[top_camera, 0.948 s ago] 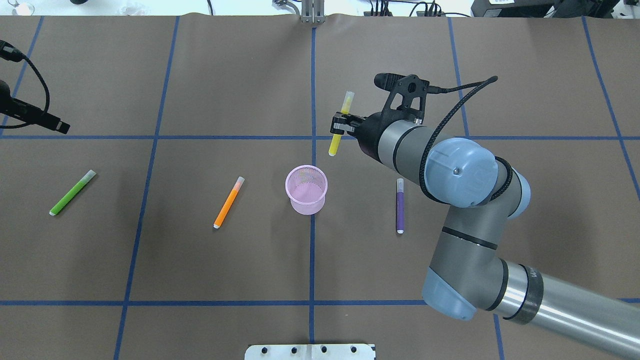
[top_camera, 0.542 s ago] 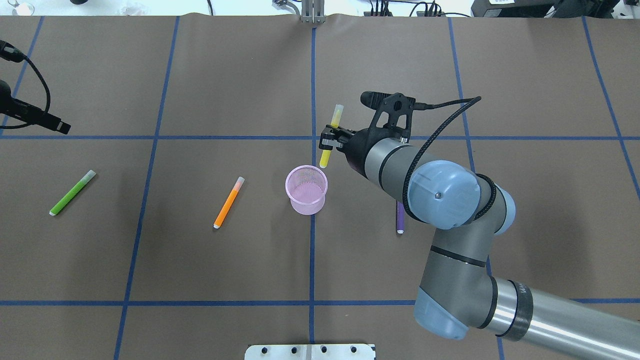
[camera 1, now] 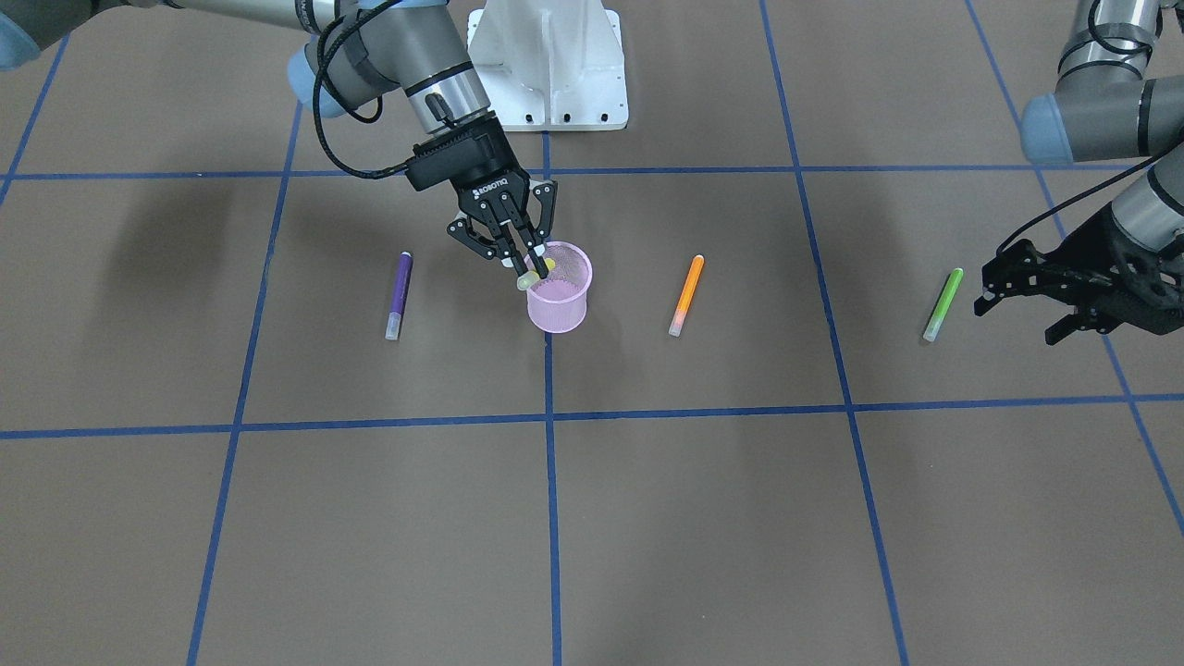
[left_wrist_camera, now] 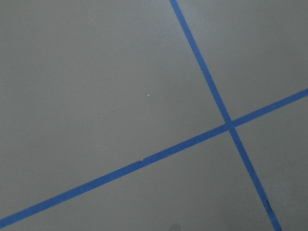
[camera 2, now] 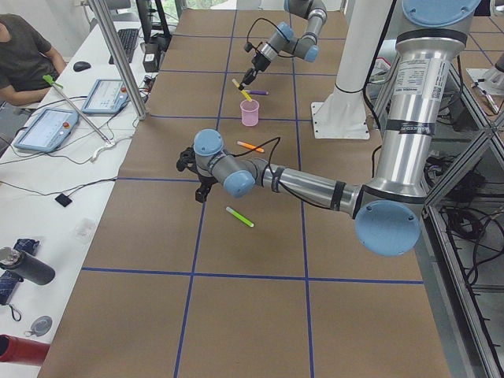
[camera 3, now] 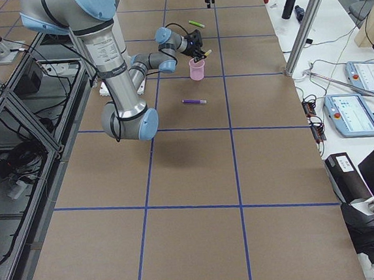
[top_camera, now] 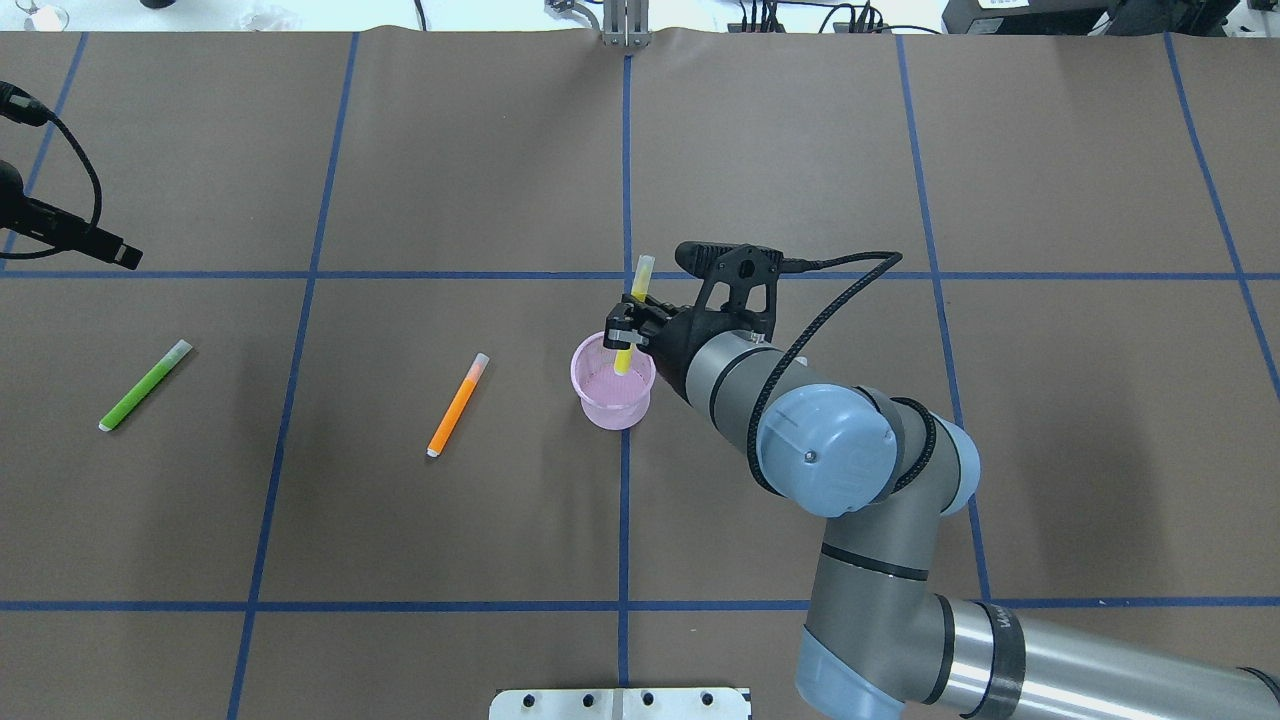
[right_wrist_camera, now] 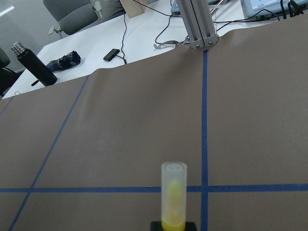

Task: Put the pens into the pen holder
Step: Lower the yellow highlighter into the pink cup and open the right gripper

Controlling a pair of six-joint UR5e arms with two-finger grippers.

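Note:
The pink mesh pen holder (top_camera: 610,410) stands mid-table, also in the front view (camera 1: 559,310). My right gripper (top_camera: 625,335) is shut on a yellow pen (top_camera: 633,308) and holds it tilted, lower end inside the holder's mouth; its pale cap shows in the right wrist view (right_wrist_camera: 173,192). The orange pen (top_camera: 458,405) and the green pen (top_camera: 145,385) lie flat to the holder's left. The purple pen (camera 1: 399,295) lies on the holder's other side, hidden under the arm in the overhead view. My left gripper (camera 1: 1017,310) is open and empty beside the green pen (camera 1: 943,304).
Blue tape lines cross the brown table cover. The robot's white base (camera 1: 546,65) stands on the near side of the holder. A metal plate (top_camera: 620,703) sits at the near edge. A person (camera 2: 24,55) sits at a side desk beyond the table.
My right gripper has carried the yellow pen toward the robot and to the left, down to the pen holder's mouth. The right arm now covers the purple pen in the overhead view.

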